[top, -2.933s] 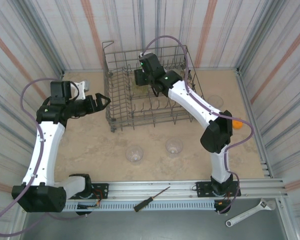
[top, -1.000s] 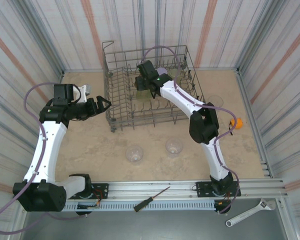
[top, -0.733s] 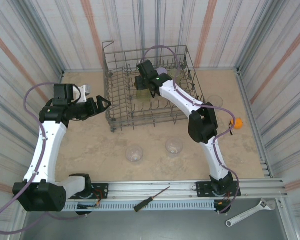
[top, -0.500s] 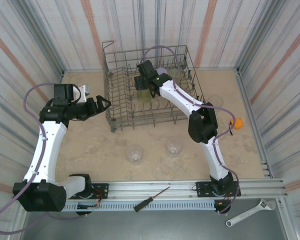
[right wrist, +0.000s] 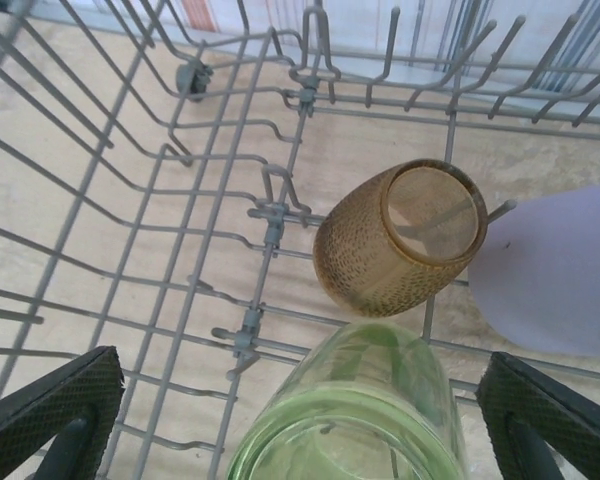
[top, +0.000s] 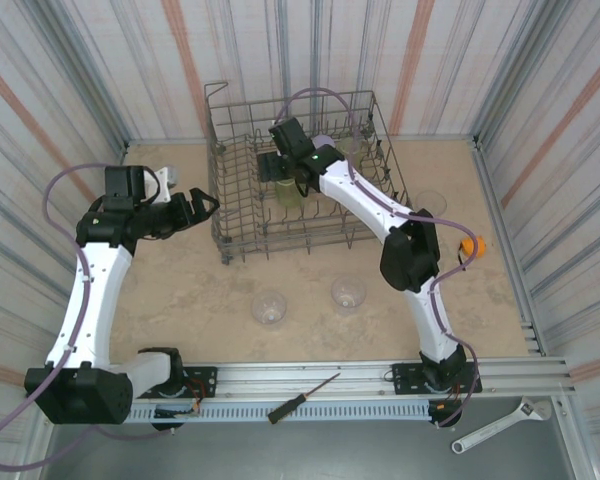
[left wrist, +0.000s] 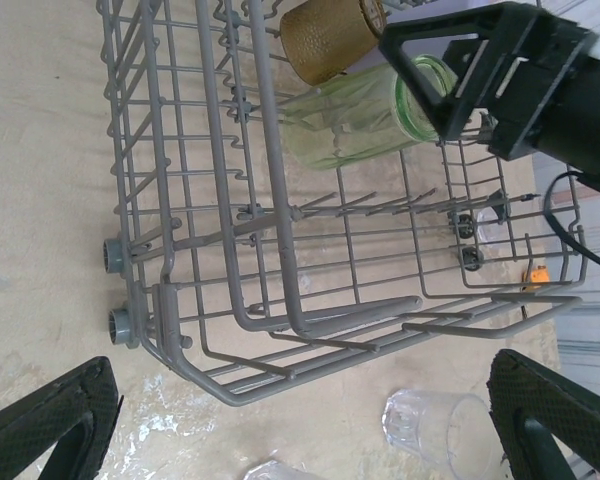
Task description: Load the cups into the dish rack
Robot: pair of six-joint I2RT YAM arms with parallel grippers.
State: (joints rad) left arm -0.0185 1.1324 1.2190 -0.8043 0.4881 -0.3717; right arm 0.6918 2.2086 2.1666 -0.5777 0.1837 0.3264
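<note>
Found the large rectangular grey wire dish rack standing at the far middle of the sandy table, with four small translucent plastic cups inside. Saw a yellow-green tumbler lying on its side among the tines. Just beyond it, saw an amber-brown dimpled tumbler, also tipped over, one round end toward the right wrist camera, and beside that a lilac tumbler. Counted more outside the rack on the table: a clear tumbler and a second clear tumbler near its front, a third clear tumbler off its right side.

Found the right tool spread wide inside the rack, one finger to each side of the yellow-green tumbler, apart from it, gripping nothing. Found the left tool equally wide, empty, hovering just left of the rack.

Caught the lilac tumbler plainly from the right wrist. From the left wrist, caught the right tool's black fingers at one end of the yellow-green tumbler. From overhead, picked out a small orange ball by the right arm, plus a screwdriver and a steel wrench on the near rail.
</note>
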